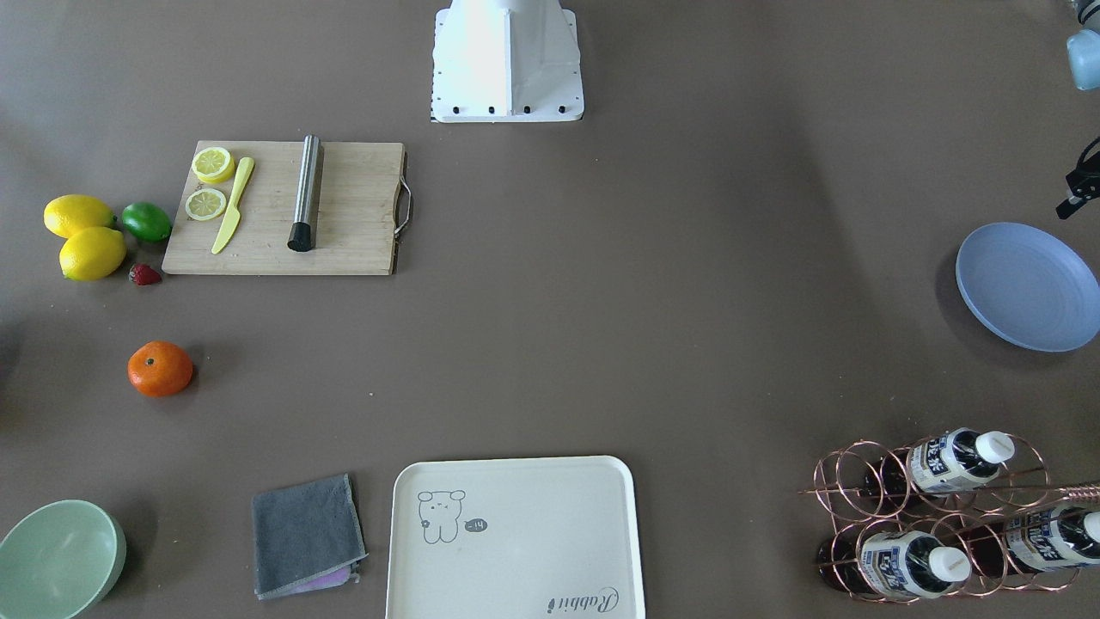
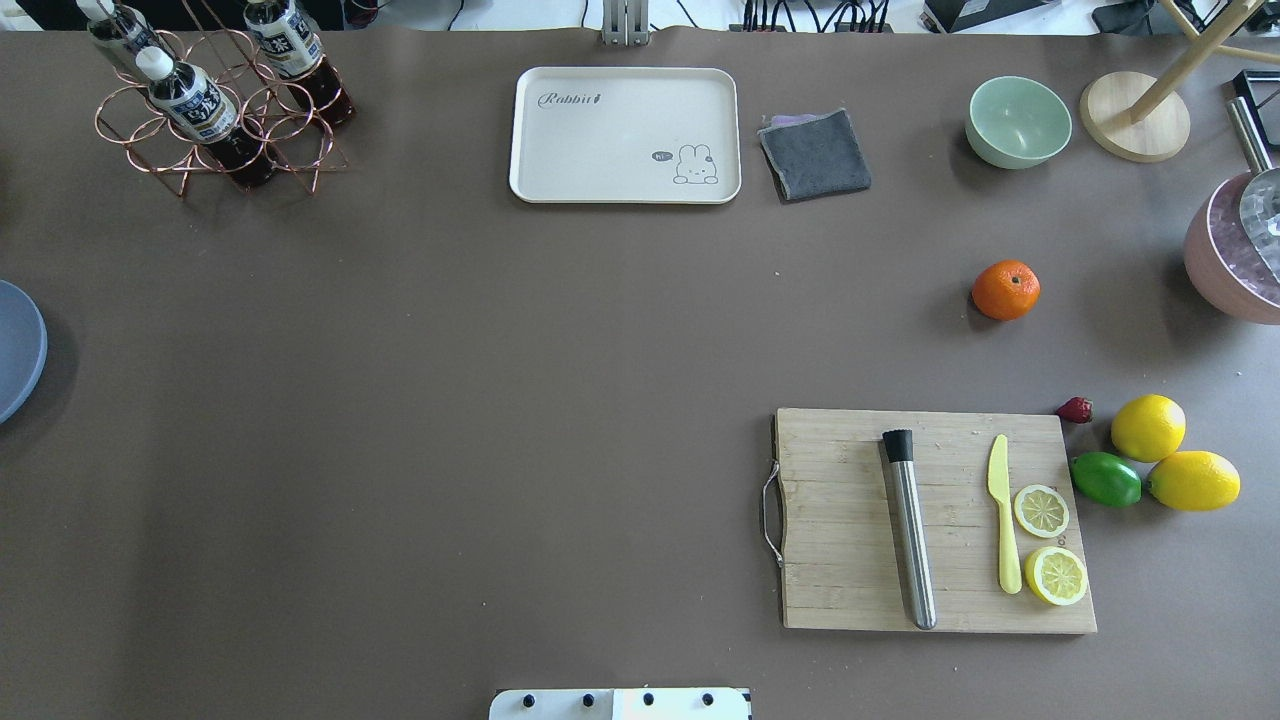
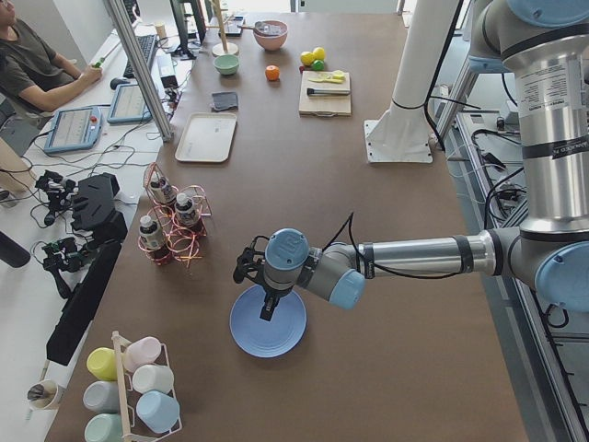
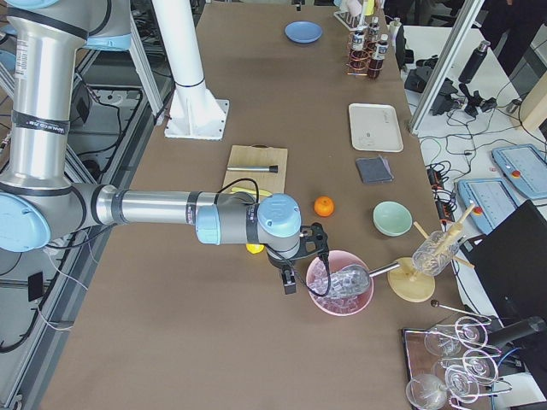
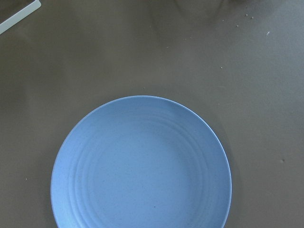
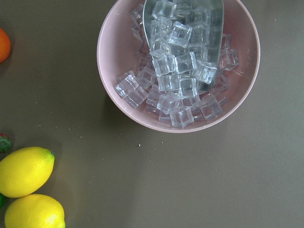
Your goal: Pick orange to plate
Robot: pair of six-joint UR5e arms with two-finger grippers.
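Note:
The orange [image 1: 161,369] lies alone on the brown table, between the cutting board and the green bowl; it also shows as the orange [image 2: 1006,290] and at the left edge of the right wrist view as the orange [image 6: 2,45]. The periwinkle plate [image 1: 1031,288] sits bare at the opposite end of the table, filling the left wrist view as the plate [image 5: 142,166]. My left gripper [image 3: 259,290] hovers over the plate; I cannot tell if it is open. My right gripper [image 4: 299,269] hangs beside the pink bowl, a short way from the orange; its state is unclear.
A pink bowl of ice cubes [image 6: 178,66] with a metal scoop sits under the right wrist. Two lemons [image 2: 1148,427], a lime [image 2: 1105,478] and a strawberry lie by the cutting board [image 2: 850,520]. A cream tray [image 2: 625,135], grey cloth, green bowl [image 2: 1018,121] and bottle rack [image 2: 215,110] line the far edge.

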